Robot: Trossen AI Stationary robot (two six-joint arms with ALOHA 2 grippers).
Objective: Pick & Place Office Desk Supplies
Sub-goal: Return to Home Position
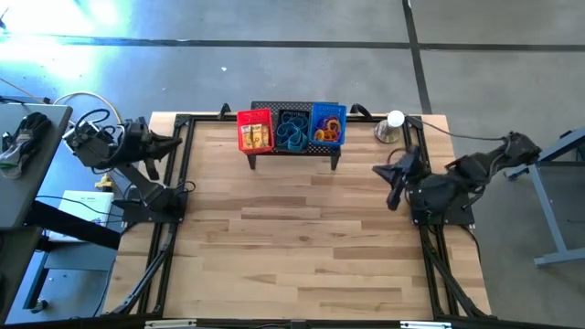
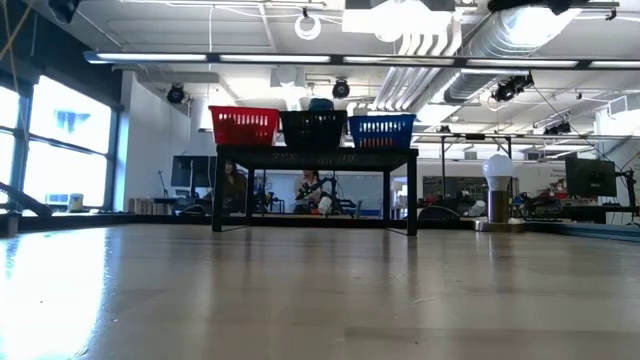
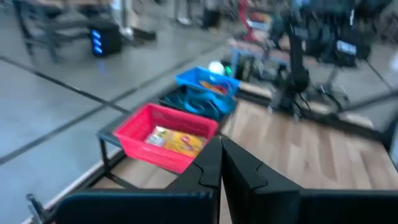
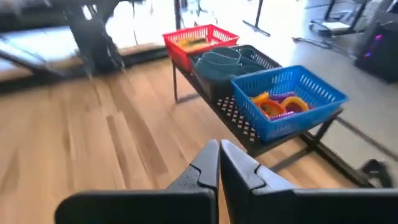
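Pale wood planks are making up the worktop (image 1: 302, 247), which is filling the middle and bottom of the high view, while grey floor (image 1: 274, 64) is running across the top of that frame.

At upper centre a black mesh shelf (image 1: 292, 157) is standing on the far edge of the worktop. Three bins are sitting on it in a tight row. In the low view the red bin (image 2: 243, 127) is showing on the left, the black bin (image 2: 313, 128) in the middle and the blue bin (image 2: 381, 130) on the right.

All the supplies I can see are lying inside these bins:
- The yellow boxes (image 1: 257, 137) are lying in the red bin.
- The teal bands (image 4: 221, 62) are curling in the black bin.
- The rings (image 4: 280, 104), orange and purple, are piling in the blue bin.

A silver cone (image 1: 393, 126) with a white ball on top is standing just right of the shelf.

I am holding my left claw (image 1: 175, 143) left of centre in the high frame's upper half, beside the worktop's left rail and well apart from the shelf. Its fingers are pressing together on nothing.

I am holding my right claw (image 1: 391, 174) at right of centre, over the worktop's right side and below the silver cone. Its fingers are also pressing together, with nothing between them.
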